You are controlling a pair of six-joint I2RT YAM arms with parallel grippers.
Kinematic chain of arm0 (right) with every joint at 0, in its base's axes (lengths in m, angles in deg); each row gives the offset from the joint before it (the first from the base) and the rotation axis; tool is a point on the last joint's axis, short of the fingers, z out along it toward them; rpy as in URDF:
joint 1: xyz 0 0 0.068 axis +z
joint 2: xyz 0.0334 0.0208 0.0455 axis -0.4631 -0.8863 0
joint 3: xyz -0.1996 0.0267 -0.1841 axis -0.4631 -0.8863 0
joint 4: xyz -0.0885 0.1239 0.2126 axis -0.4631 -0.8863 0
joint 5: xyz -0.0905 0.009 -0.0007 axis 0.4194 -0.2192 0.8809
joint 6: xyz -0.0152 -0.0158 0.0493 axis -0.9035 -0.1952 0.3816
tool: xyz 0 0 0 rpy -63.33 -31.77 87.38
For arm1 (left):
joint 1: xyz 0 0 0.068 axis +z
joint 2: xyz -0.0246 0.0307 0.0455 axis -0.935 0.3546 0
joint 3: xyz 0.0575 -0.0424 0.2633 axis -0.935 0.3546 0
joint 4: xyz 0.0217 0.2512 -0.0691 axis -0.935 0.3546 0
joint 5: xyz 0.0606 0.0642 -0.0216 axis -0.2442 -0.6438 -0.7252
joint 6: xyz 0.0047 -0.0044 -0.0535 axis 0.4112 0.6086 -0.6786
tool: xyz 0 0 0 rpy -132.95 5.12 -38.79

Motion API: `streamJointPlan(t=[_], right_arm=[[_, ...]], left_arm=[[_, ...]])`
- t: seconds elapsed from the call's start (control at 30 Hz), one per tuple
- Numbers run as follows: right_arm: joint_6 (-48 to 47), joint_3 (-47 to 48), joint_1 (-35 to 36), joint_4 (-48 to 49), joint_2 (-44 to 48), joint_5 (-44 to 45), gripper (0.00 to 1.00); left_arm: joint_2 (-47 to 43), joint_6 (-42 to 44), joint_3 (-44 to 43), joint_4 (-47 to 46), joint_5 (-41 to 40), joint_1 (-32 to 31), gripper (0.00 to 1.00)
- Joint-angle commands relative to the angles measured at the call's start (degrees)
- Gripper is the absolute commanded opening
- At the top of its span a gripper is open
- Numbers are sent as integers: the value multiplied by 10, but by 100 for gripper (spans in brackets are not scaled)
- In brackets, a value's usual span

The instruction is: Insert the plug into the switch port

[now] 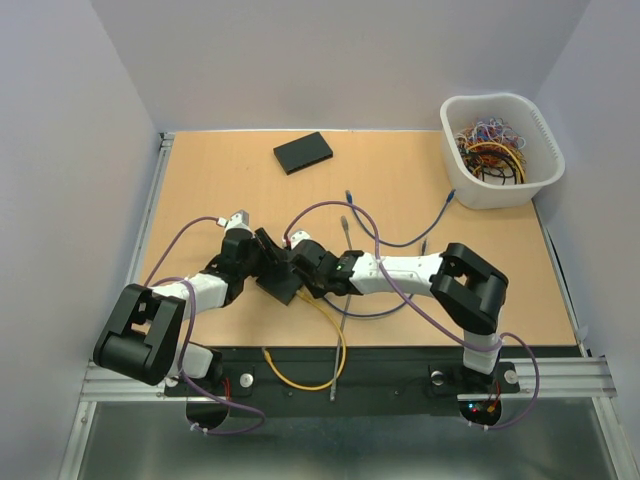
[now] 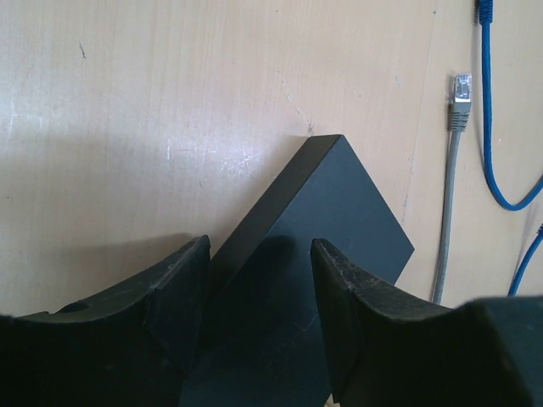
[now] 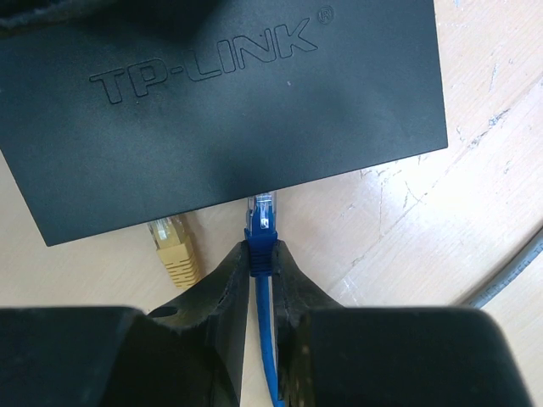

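Top: matte black switch (image 1: 283, 290) mid surface (image 1: 400, 190), wood-grain laminate. Switch mostly covered, ports hidden. White plastic bin (image 1: 492, 192) far right, cable tangle inside.
Left wrist: left tool (image 2: 259, 254) fingers apart, astride switch corner. Gripping or not, can't tell.
Right wrist: right tool (image 3: 263, 259) narrow, pinching blue cable (image 3: 268, 348) behind clear plug (image 3: 265, 210). Plug tip at switch edge, seating hidden. Yellow plug (image 3: 174, 250) alongside.

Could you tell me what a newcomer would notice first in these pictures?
The right gripper pinches a blue plug whose tip meets the edge of the black TP-LINK switch at table centre, a yellow plug just beside it. The left gripper straddles another corner of the switch. A white basket of tangled cables sits in the far right corner.
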Motion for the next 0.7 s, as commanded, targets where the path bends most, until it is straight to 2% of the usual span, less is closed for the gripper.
streamJointPlan(t=[0.0,0.37,0.67], right_arm=[[4,53,11,79,-5,32,0],[-69,53,15,71,-24,33,0],[-148,38,22,72,3,16,0]], left_arm=[[4,-3,20,35,37,-7,61],[13,12,11,30,61,-7,61],[25,35,-13,45,72,-7,61]])
